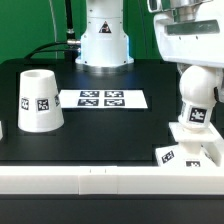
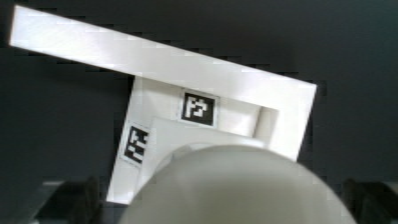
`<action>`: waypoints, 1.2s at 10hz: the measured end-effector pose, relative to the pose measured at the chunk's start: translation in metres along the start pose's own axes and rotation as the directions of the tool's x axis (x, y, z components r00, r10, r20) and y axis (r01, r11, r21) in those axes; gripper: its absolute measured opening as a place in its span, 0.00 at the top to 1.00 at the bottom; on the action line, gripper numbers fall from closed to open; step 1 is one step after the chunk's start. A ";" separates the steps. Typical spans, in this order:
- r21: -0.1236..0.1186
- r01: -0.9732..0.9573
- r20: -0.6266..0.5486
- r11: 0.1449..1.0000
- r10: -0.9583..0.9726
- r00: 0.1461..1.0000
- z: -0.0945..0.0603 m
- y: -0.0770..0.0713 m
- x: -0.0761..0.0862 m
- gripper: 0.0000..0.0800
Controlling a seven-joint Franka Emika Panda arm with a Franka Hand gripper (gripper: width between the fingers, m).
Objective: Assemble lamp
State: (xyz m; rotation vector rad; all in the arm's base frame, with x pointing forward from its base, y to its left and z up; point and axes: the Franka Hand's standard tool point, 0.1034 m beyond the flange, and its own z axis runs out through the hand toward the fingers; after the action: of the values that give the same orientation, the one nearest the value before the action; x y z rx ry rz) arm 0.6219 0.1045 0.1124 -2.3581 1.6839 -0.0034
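A: Spotting the bulb (image 1: pixel 197 98) upright on the square base (image 1: pixel 192 150), at the exterior view's right, just beside the front rail (image 1: pixel 60 180). Probably pushed there to stop the base sliding.

B: Agreed. Also seeing the shade (image 1: pixel 38 100) wide end down on the tabletop (image 1: pixel 110 135), well apart, left of the marker board (image 1: pixel 103 98). Likely saved for last.

A: And the fingers (image 2: pixel 68 198)?

B: Reaching down from above, 2 dark tips flanking the bulb's rounded top, 1 each side. Suits a twist into the base. Clamped or just clear? Just clear. Whether opening or closing, cannot tell.
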 end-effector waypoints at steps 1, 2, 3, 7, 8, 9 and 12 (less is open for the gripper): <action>-0.004 0.081 0.000 0.997 -0.081 0.997 0.000 0.001 0.001 0.14; -0.030 0.181 0.013 0.983 -0.181 0.983 -0.001 0.002 0.002 0.13; -0.028 0.248 0.015 0.968 -0.248 0.969 -0.002 0.001 0.002 0.13; -0.024 0.485 0.022 0.874 -0.485 0.874 -0.001 0.002 0.002 0.13; -0.055 0.630 0.033 0.775 -0.629 0.777 -0.002 0.005 0.004 0.13; -0.072 0.747 0.047 0.661 -0.746 0.665 -0.006 0.005 0.010 0.13; -0.092 0.906 0.055 0.414 -0.906 0.420 -0.008 0.002 0.011 0.13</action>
State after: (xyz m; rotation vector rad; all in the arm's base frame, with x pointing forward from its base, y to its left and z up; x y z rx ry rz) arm 0.6229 0.0927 0.1182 -3.0204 0.1525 -0.1119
